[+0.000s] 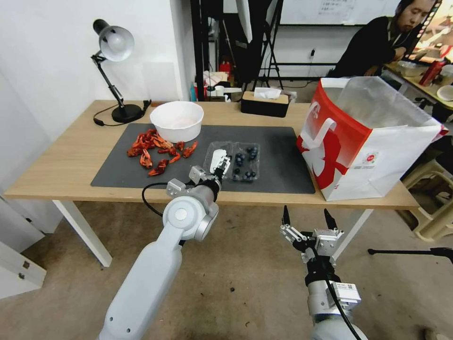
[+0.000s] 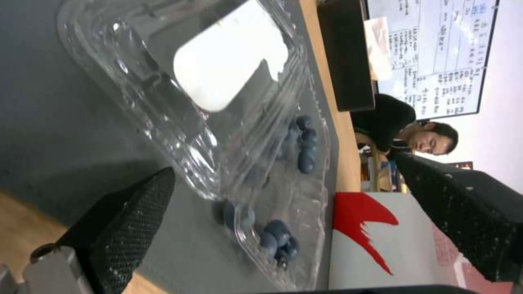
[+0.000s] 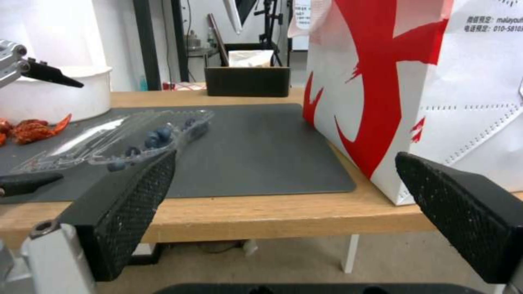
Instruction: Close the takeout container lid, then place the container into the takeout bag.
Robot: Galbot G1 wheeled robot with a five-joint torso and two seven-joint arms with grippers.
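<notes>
Lying flat and open on the dark grey mat [image 1: 273,160] near the middle of the head view, the small clear plastic clamshell container [image 1: 245,163] holds a scatter of dark blueberries [image 1: 246,165] in its right half, while its clear hinged lid [image 1: 218,156], with a white oblong label, is spread out to the left of it. The left gripper [image 1: 221,166] hovers right at the lid's near edge, its black fingers spread apart; in the left wrist view the lid [image 2: 218,69] and the tray sit just beyond and between the two textured fingertips [image 2: 136,212]. The right gripper [image 1: 309,219] hangs lower right of centre, below the wooden table's [image 1: 56,165] front edge and well apart from the container, its fingers wide apart too. The large red-and-white paper bag [image 1: 363,156], with a flat white handle and silvery lining, stands open at the table's right end, to the right of the container.
</notes>
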